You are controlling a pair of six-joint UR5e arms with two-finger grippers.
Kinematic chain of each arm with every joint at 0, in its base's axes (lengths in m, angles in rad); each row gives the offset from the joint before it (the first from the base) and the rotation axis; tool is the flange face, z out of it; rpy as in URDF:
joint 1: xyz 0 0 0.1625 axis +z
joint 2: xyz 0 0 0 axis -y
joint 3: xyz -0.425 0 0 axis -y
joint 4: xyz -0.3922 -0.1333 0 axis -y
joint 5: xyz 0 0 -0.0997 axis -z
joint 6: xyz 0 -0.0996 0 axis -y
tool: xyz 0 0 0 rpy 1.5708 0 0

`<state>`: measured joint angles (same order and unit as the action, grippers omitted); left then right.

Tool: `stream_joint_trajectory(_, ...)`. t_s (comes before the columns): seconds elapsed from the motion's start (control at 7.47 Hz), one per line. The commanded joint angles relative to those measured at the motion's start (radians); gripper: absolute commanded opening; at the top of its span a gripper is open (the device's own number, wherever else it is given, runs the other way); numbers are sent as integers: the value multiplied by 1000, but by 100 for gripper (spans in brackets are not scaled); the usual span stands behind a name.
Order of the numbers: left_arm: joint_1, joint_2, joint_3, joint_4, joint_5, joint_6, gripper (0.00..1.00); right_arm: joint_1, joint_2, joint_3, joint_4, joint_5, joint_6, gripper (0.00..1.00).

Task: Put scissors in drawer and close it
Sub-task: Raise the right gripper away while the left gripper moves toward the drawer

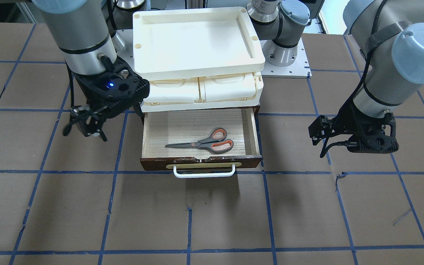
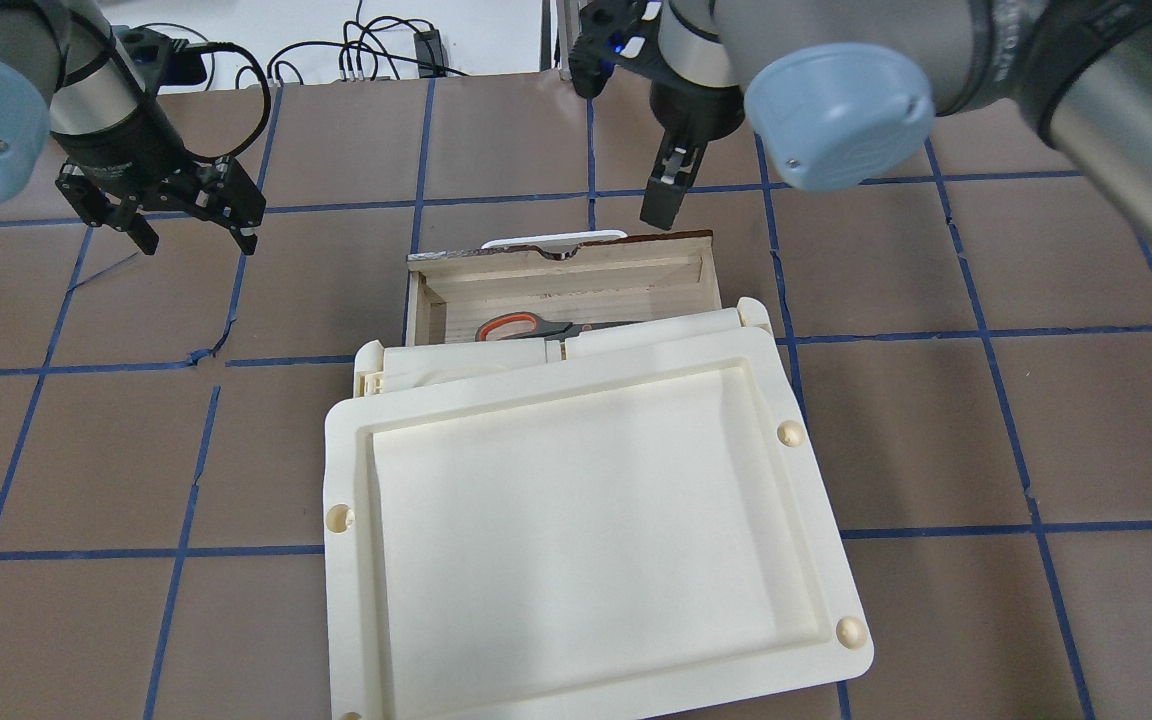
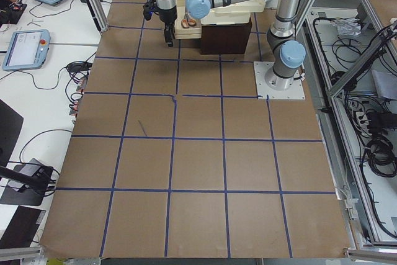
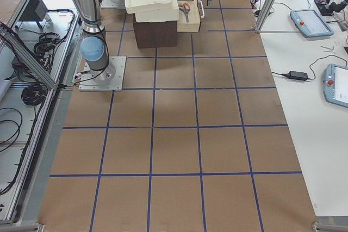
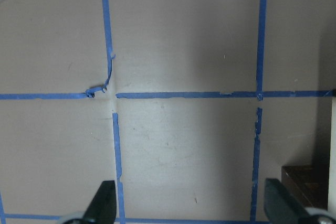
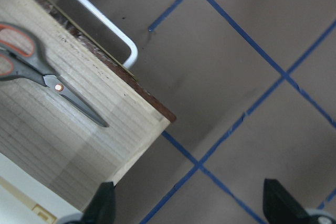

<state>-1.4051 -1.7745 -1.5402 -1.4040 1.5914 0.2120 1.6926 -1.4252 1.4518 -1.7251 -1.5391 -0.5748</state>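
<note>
Scissors (image 2: 516, 324) partly behind tray (image 2: 348, 480)

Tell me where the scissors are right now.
In the front-facing view the scissors lie flat inside the open drawer, handles toward the view's right, nearer its dark front.

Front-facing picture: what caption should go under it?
Scissors lie in the open drawer while the left gripper and right gripper hover open on either side.

Silver-grey arms (image 1: 81, 40) wear pale-blue joint caps (image 1: 418, 51) and black wrist housings (image 1: 374, 134).
</note>
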Motion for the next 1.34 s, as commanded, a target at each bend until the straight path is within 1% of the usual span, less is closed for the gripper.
stream_joint_trajectory(0.0,-20,-77,11,148,-176,-11,100,-53,-79,1,112,-54,339,100)
stream_joint_trajectory(0.13,-25,-120,12,172,-210,-44,100,-56,-102,2,148,-53,484,100)
stream_joint_trajectory(0.27,-40,-153,11,218,-212,-115,100,-57,-118,7,213,-43,554,100)
stream_joint_trajectory(0.4,-89,-170,11,235,-212,-165,100,-65,-117,27,202,-38,555,100)
stream_joint_trajectory(0.54,-106,-193,11,240,-212,-175,100,-68,-116,47,199,-38,550,100)
stream_joint_trajectory(0.8,-109,-224,-3,228,-228,-193,100,-108,-115,68,203,-52,544,100)
stream_joint_trajectory(0.94,-109,-226,-3,224,-234,-201,100,-116,-121,91,196,-40,555,100)
stream_joint_trajectory(1.07,-109,-226,-3,223,-285,-229,100,-116,-133,82,180,-12,552,100)
stream_joint_trajectory(1.2,-109,-224,-1,195,-321,-253,100,-116,-142,93,132,-3,546,100)
